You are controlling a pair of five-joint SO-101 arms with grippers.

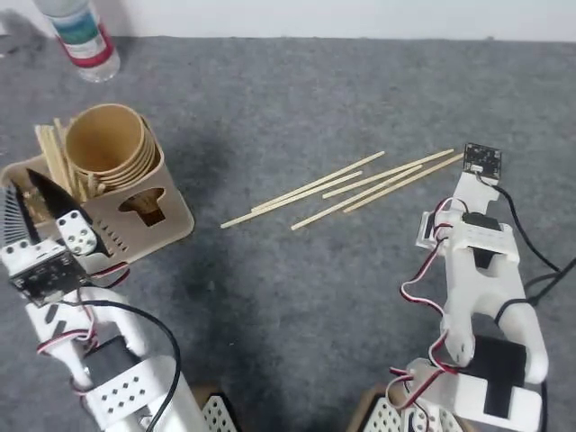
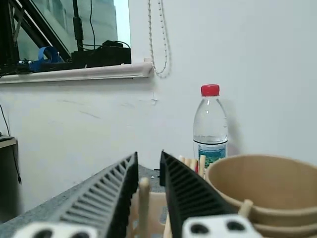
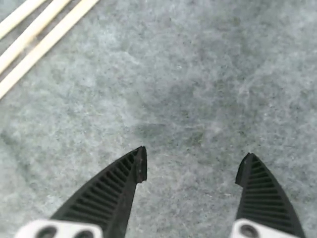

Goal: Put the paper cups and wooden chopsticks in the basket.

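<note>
Soft even light; faint shadow beside basket [image 1: 171, 220]; window [image 2: 99, 25] bright.
</note>
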